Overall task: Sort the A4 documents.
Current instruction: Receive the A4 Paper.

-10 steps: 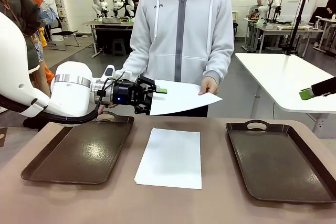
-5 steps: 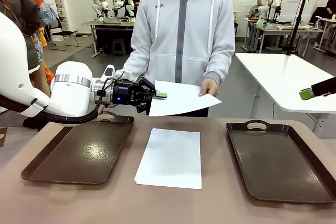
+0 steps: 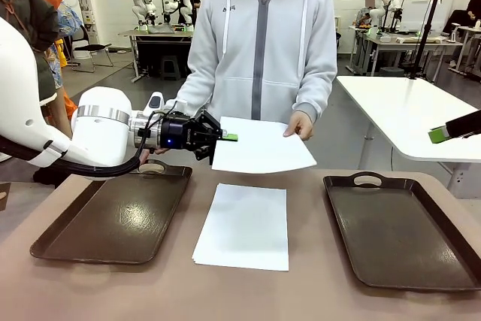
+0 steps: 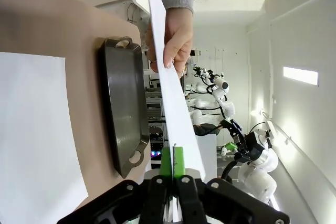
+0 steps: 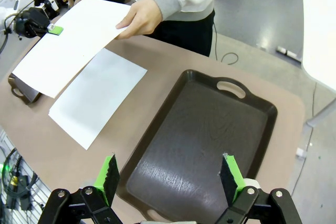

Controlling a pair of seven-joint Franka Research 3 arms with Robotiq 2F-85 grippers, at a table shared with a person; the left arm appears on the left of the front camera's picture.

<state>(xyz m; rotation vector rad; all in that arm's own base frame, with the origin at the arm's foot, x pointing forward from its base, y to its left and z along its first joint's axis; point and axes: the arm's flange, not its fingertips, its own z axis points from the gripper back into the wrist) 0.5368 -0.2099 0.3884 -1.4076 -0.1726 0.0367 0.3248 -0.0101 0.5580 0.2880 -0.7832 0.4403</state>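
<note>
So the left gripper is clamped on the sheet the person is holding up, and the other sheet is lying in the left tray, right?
Not quite. The other sheet isn't in the left tray; the front view shows it on the table between the left tray and the right tray. The left gripper is indeed clamped on the held sheet.

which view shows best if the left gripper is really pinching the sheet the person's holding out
Left wrist view: the left gripper is shut on the held sheet, seen edge-on. Front view shows the pinch sideways at the sheet's edge; right wrist view shows it small and distant.
</note>
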